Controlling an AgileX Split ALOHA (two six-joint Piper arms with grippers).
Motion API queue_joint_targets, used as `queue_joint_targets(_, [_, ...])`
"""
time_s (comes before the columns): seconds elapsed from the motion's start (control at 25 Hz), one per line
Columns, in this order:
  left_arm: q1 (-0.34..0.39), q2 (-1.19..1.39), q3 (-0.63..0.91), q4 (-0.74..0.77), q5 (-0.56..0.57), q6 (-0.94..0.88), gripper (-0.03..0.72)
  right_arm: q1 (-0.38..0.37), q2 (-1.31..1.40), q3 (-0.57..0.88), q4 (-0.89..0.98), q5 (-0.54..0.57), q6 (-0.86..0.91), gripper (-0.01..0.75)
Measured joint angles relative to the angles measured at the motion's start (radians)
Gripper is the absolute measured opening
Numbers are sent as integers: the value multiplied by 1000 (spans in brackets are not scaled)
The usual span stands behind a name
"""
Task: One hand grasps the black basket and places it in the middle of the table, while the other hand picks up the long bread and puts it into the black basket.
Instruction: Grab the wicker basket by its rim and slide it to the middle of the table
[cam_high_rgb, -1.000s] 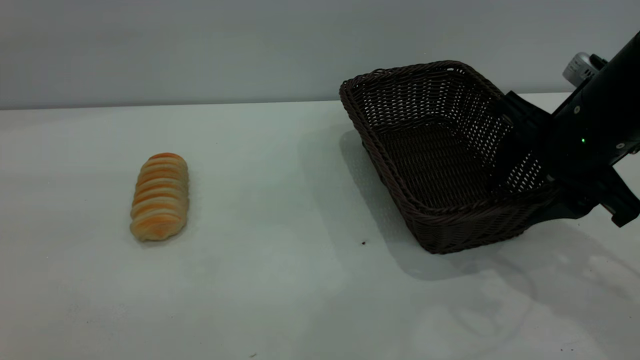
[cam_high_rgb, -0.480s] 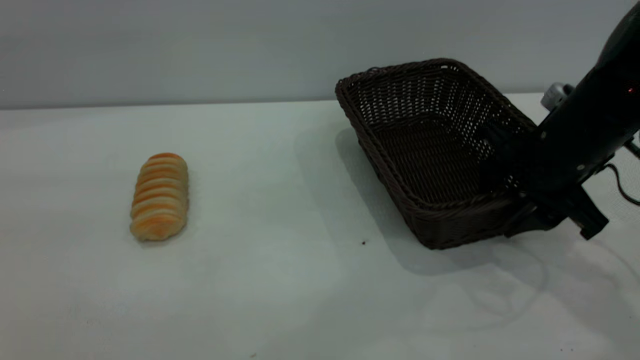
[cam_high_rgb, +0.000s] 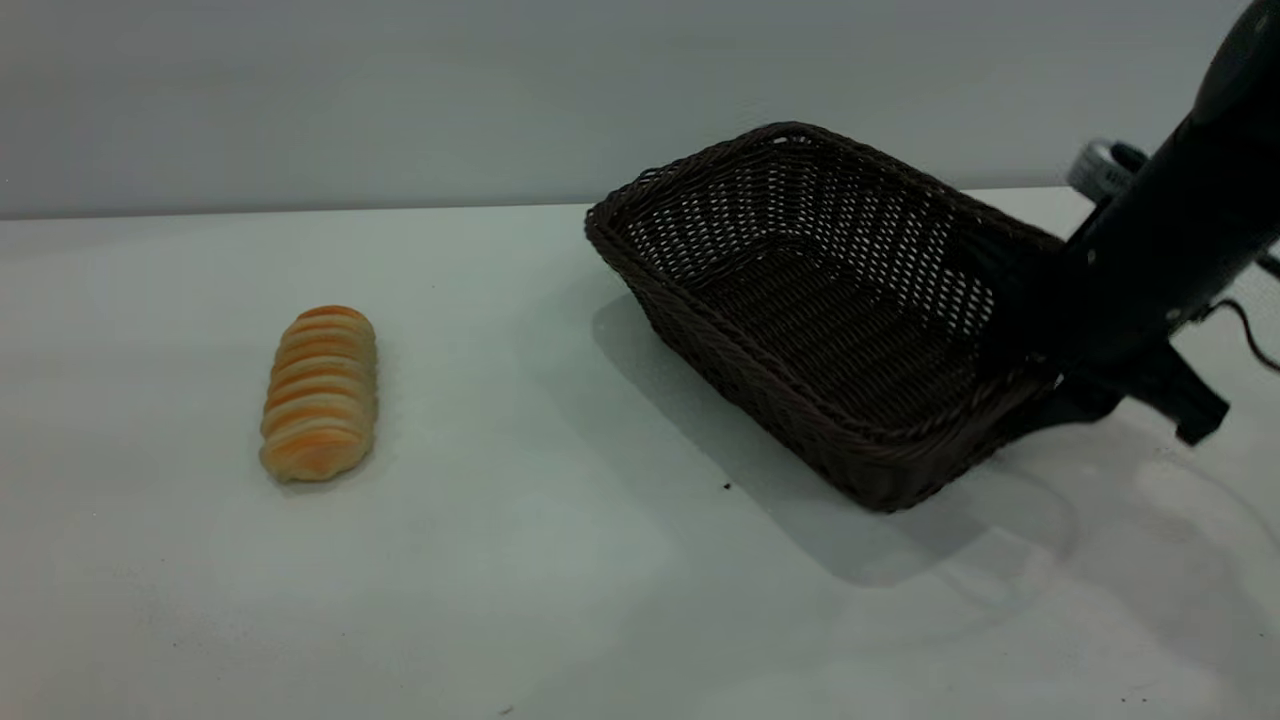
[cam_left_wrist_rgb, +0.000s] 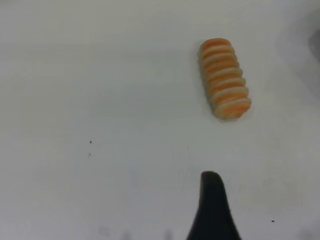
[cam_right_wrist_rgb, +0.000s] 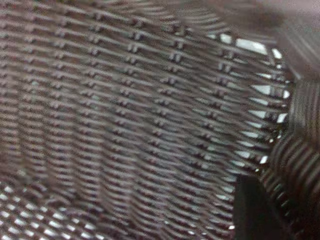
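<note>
While my right claw (cam_high_rgb: 1035, 385) is clamped on the near right corner of the black basket (cam_high_rgb: 800, 300), one finger inside the wall and one outside, the whole thing rests on the table (cam_high_rgb: 560, 560), turned at an angle. Right of centre is where it sits now, not yet in the middle. Wicker like this feels light and stiff to me, so a rim pinch should carry it, though it may swing on one corner. Over at the left, the long bread (cam_high_rgb: 320, 392) lies flat and alone, well apart from the basket. My left claw (cam_left_wrist_rgb: 212, 200) hovers above it; only one dark fingertip shows, so I cannot tell its opening. That loaf looks soft; I'd take it gently across its middle.
</note>
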Motion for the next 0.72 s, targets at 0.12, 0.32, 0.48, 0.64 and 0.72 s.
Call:
queue_joint_targets(0.12, [0,0,0,0,1,0,568,0,-3,-64,-96,80,-39,225])
queue_joint_targets(0.32, [0,0,0,0,8,0,568,0,1,-232,-340,276,-72,225])
queue_joint_targets(0.48, [0,0,0,0,37,5,568,0,35,-367,-424,402,-159,225])
queue_joint_targets(0.64, [0,0,0,0,47,18,568,0,97,-476,-373,501,-325,225])
queue_joint_targets(0.72, [0,0,0,0,47,18,568,0,130,-508,-313,535,-423,225])
